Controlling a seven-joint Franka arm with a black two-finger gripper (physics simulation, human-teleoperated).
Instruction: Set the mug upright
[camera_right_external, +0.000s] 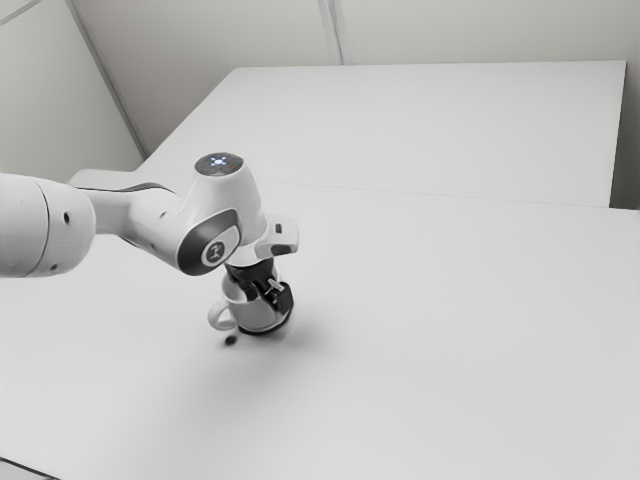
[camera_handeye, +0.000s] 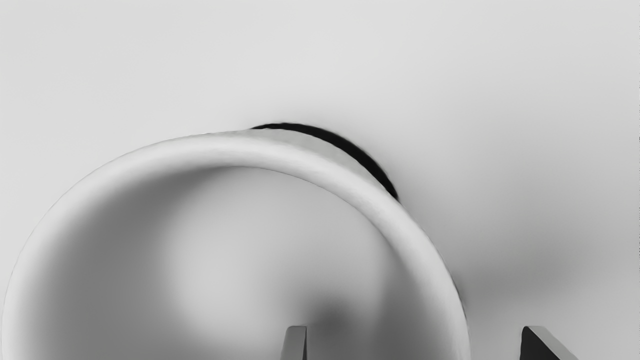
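In the exterior view the black gripper (camera_right_external: 268, 290) is at the mouth of the white mug (camera_right_external: 250, 312), which stands upright on its dark base with its handle toward the exterior view's left. Looking down in the wrist view, I see the round rim and inside of the mug (camera_handeye: 235, 150). The gripper (camera_handeye: 414, 327) is open there, one finger over the mug's inside and the other outside the rim, with the wall between them and space on both sides. The hand and fingers cover part of the mug in the exterior view.
A small dark spot (camera_right_external: 231, 340) lies on the white table (camera_right_external: 450, 350) near the mug's handle. Behind it is another white table surface (camera_right_external: 430, 130), and pale walls stand at the back.
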